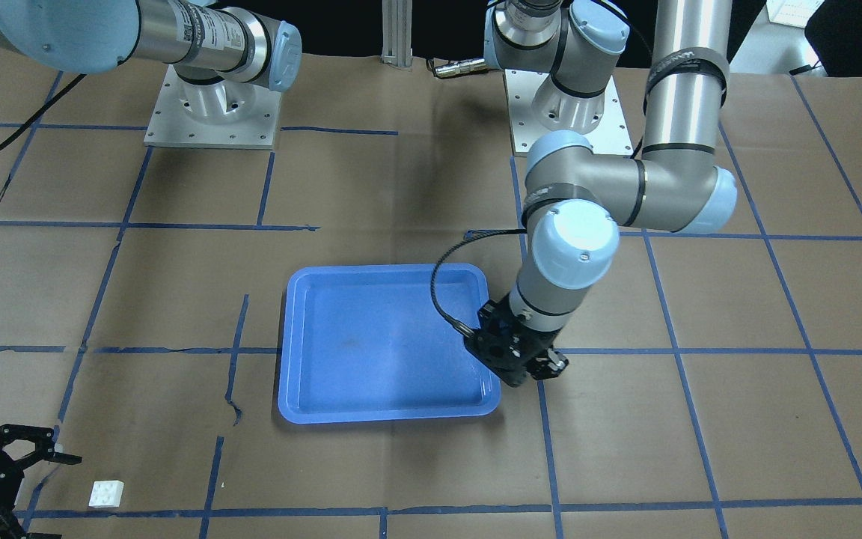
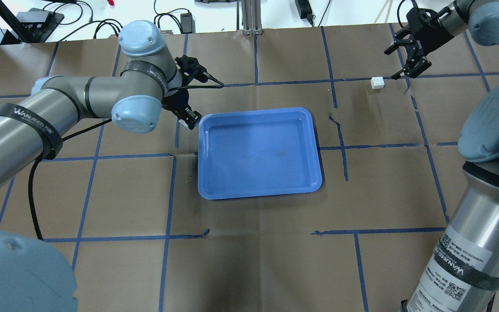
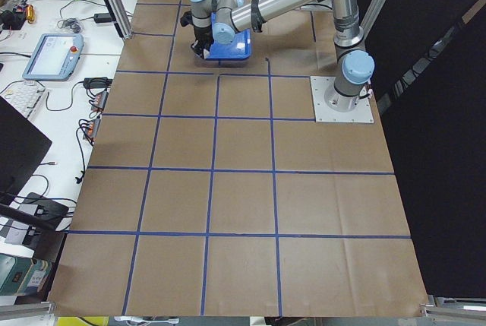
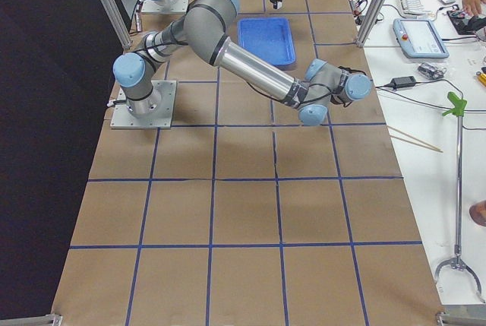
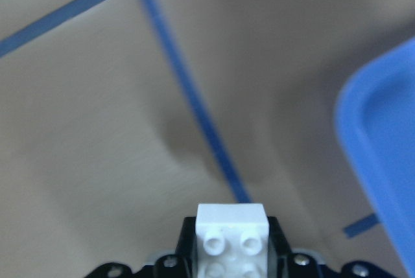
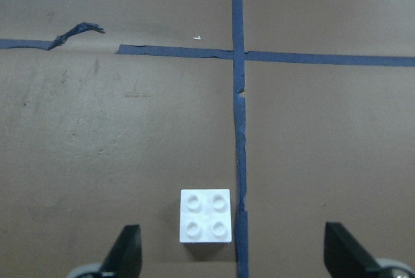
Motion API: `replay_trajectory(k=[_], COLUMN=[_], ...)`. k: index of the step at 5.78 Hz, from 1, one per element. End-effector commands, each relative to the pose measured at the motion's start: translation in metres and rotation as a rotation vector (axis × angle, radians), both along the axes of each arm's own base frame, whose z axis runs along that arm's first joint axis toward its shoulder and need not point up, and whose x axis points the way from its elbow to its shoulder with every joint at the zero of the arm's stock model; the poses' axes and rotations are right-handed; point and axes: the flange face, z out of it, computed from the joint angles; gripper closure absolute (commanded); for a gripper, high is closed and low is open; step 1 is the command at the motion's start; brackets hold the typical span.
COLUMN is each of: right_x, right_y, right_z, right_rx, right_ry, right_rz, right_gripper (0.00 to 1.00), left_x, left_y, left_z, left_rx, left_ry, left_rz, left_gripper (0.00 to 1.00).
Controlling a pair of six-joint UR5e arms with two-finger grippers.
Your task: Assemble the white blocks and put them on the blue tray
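My left gripper [image 2: 189, 119] is shut on one white block [image 5: 232, 231], held just above the table beside the far left corner of the blue tray [image 2: 258, 151]. In the front view this gripper [image 1: 543, 370] hangs at the tray's [image 1: 386, 344] right edge. The other white block [image 2: 377, 82] lies studs up on the table at the far right. My right gripper [image 2: 399, 63] is open and empty beside it. In the right wrist view the block [image 6: 205, 216] sits between the spread fingers [image 6: 126, 255], nearer the left one. The tray holds nothing.
Brown paper with blue tape lines covers the table [image 2: 254, 260]. The tape [image 6: 78, 32] is torn near the loose block. The left arm's cable [image 1: 442, 288] loops over the tray's corner. Both arm bases [image 1: 210, 112] stand at the robot's side.
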Motion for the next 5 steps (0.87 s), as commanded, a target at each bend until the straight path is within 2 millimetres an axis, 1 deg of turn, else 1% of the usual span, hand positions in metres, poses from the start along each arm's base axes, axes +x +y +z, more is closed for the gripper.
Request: replay_trajectory(k=[1,2,3,4,5], right_x=[0.003,0.004,0.004,0.004,0.004], right_y=[0.01,0.013,0.014,0.014,0.014], right_z=[-0.032,-0.038,-0.044,-0.044,-0.044], right_rx=[0.01,0.006,0.015,0.017,0.017], right_ry=[-0.025,-0.02,-0.021,-0.022,-0.022], right_rz=[0.0,0.001,0.001,0.001,0.001], right_gripper=[0.0,0.0,0.0,0.0,0.16], left_x=[-0.058,-0.064,-0.079,-0.11,-0.133], left_y=[0.027,0.027,0.031,0.04,0.051], left_z=[-0.012,-0.021,-0.031,-0.056,-0.065], left_rx=[0.013,0.012,0.013,-0.001,-0.009], left_ry=[-0.012,-0.005,-0.005,-0.006,-0.005], left_rz=[-0.413,-0.561,-0.605,-0.651,-0.688], left_gripper=[0.72,0.72,0.72,0.66,0.56])
